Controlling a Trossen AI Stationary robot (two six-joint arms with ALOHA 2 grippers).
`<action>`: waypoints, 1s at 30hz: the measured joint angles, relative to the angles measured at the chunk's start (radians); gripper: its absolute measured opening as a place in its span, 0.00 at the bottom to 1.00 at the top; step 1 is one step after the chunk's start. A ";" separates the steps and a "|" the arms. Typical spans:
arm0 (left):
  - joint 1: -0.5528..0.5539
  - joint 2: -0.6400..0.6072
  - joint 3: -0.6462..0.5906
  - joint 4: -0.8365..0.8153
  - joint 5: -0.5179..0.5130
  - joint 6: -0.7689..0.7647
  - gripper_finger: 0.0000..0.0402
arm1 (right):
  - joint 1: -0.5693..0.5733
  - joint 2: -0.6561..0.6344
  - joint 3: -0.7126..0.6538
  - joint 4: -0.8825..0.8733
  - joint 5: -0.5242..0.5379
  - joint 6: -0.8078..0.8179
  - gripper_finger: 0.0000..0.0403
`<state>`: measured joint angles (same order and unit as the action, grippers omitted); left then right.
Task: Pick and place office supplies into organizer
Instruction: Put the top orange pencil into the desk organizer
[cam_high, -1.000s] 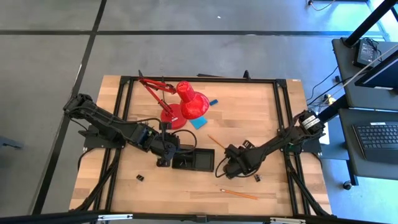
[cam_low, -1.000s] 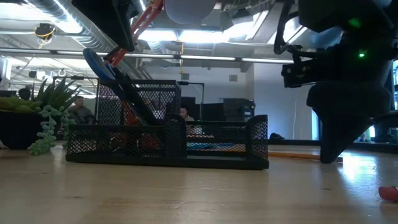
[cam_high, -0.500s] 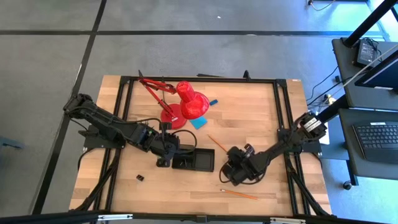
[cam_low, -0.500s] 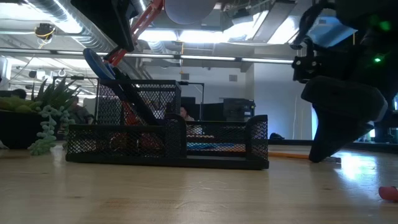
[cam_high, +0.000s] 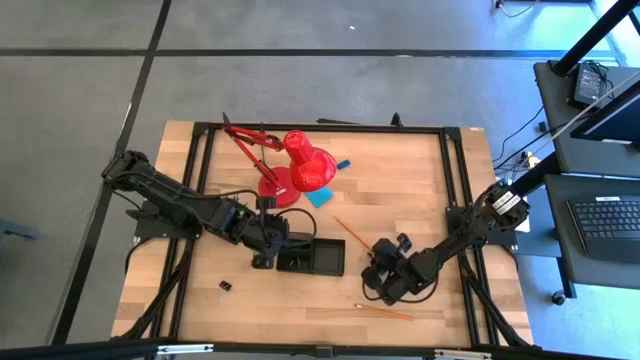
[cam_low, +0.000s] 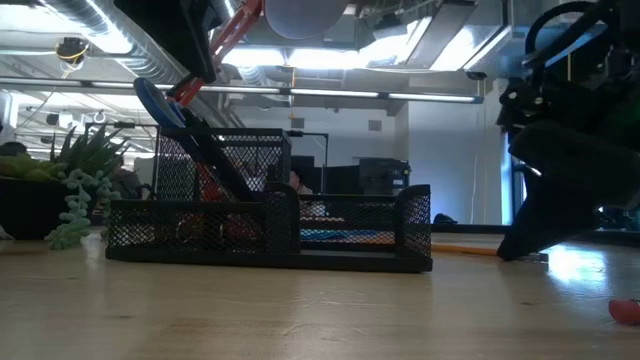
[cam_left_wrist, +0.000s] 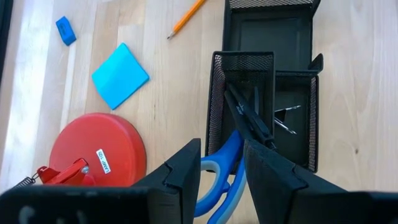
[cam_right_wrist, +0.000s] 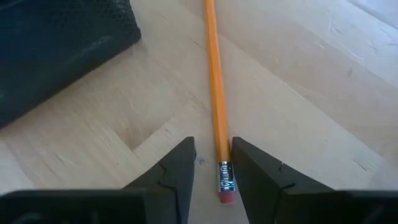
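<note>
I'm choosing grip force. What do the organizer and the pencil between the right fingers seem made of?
Organizer: black wire mesh, likely metal, matte; you see through its walls. Pencil: probably wood, glossy orange paint, with a metal ferrule and pink eraser at its end.
</note>
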<state>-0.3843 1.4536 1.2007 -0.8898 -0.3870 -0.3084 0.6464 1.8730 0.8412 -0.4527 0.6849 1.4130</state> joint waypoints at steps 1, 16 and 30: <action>0.000 0.000 0.000 0.000 0.000 -0.003 0.29 | 0.001 -0.001 -0.008 0.013 0.006 -0.001 0.28; 0.000 0.000 0.000 0.000 0.014 -0.015 0.29 | 0.037 -0.001 -0.175 0.325 0.188 0.049 0.28; 0.000 0.000 0.000 0.000 0.014 -0.022 0.29 | 0.035 -0.001 -0.195 0.384 0.198 -0.062 0.28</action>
<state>-0.3843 1.4536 1.2007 -0.8895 -0.3725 -0.3302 0.6819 1.8725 0.6464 -0.0689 0.8826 1.3514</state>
